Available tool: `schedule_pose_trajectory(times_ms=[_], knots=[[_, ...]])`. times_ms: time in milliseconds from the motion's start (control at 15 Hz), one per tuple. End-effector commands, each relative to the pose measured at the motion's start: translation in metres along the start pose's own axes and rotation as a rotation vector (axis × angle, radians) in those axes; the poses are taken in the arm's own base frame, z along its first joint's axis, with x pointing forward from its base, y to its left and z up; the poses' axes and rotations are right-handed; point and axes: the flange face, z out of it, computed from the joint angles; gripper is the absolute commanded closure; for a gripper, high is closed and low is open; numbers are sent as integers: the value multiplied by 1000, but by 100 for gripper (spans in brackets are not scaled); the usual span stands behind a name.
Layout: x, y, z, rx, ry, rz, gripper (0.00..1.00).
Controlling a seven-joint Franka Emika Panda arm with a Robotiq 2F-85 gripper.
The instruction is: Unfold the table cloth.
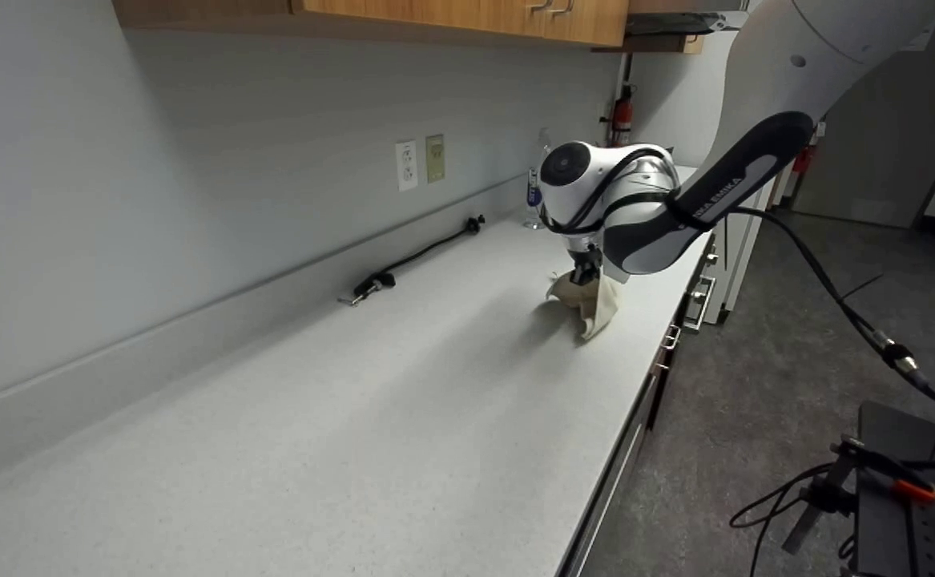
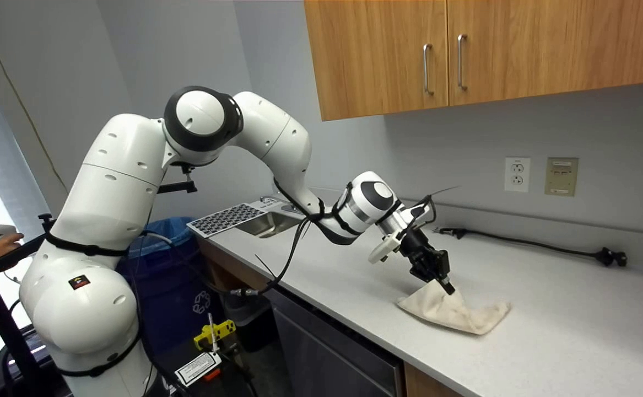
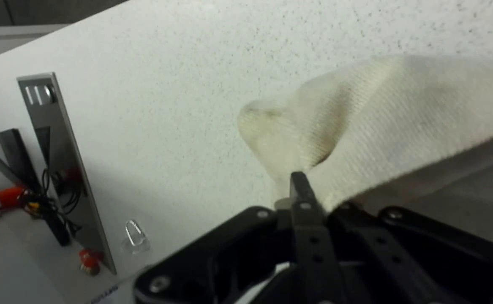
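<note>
The table cloth (image 1: 598, 308) is a crumpled cream-beige sheet on the white counter (image 1: 339, 417). It also shows in an exterior view (image 2: 453, 314), bunched, with its upper edge raised to my fingertips. My gripper (image 1: 586, 276) points down at the cloth and is shut on it. In the wrist view the gripper (image 3: 314, 194) pinches a corner of the cloth (image 3: 423, 109), with fabric running between the fingers. The cloth's body spreads to the right there with folds, and its lower edge stands off the counter. The far finger's tip is hidden behind the fabric.
A black cable with a clamp end (image 1: 427, 250) lies along the wall, also in an exterior view (image 2: 530, 241). A clear bottle (image 1: 533, 196) stands behind the arm. A sink (image 2: 269, 225) is at the counter's far end. Wooden cabinets (image 2: 376, 55) hang above.
</note>
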Motion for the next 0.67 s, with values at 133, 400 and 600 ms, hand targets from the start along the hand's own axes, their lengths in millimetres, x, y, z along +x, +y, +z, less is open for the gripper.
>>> schedule_pose_trajectory(times_ms=[133,400,600], knots=[[-18,-7,-87,-79,58,-147,99],[-37,-16,-135,-40,102,-263,99],[-47,-18,-163,40,148,-336,99]])
